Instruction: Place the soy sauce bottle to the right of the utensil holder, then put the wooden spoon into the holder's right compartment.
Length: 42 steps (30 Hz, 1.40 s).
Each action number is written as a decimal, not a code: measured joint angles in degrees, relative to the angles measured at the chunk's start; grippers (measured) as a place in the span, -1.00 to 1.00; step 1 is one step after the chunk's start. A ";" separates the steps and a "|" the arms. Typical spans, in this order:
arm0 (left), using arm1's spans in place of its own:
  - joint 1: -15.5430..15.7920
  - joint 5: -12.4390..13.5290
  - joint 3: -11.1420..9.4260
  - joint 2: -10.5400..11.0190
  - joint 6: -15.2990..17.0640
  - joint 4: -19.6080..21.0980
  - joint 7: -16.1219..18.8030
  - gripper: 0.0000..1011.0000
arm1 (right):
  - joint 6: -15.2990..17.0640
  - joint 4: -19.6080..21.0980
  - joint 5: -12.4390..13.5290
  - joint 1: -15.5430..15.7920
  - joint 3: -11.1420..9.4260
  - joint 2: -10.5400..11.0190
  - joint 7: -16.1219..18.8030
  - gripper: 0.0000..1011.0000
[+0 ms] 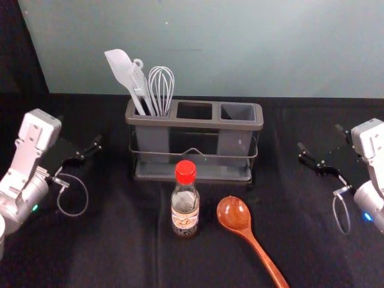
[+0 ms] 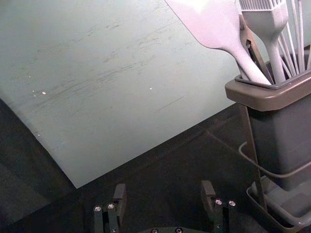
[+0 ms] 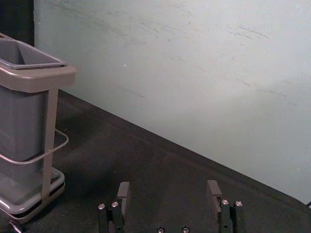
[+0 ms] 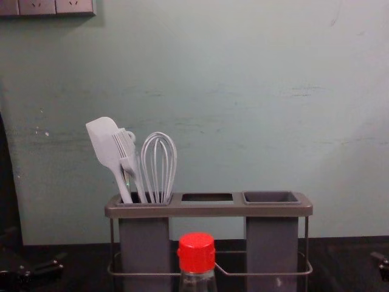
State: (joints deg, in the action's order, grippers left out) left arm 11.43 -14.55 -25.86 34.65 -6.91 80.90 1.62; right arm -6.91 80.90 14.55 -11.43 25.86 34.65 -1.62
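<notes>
Soy sauce bottle (image 1: 185, 213) is standing at six o'clock from utensil holder (image 1: 195, 123), wooden spoon (image 1: 234, 213) at five; both placements are awaiting you. Left tool (image 2: 164, 186), nine o'clock, and right tool (image 3: 168, 185), three, are gaping empty.

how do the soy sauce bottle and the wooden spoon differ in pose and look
The bottle stands upright, while the spoon lies down on the dark cloth. The bottle is see-through with a red cap and a printed label; the spoon is a glossy reddish brown with no label in sight. Both are in front of the utensil holder, and no gripper holds either.
</notes>
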 joint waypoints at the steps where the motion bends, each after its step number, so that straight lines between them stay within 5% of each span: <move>1: 0.00 0.00 0.00 0.00 0.00 0.00 0.00 0.99 | 0.00 0.00 0.00 0.00 0.00 0.00 0.00 0.99; 29: 0.00 0.00 0.00 0.00 0.00 0.00 0.00 0.99 | 0.00 0.00 0.00 0.00 0.00 0.00 0.00 0.99; 42: 0.00 0.00 0.00 0.00 0.00 0.00 0.00 0.99 | -1.99 7.18 3.24 6.04 -5.62 2.59 1.84 0.99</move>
State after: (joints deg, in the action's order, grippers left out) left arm 11.43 -14.55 -25.86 34.65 -6.91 80.90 1.62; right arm -8.90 88.08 17.79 -5.39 20.24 37.23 0.22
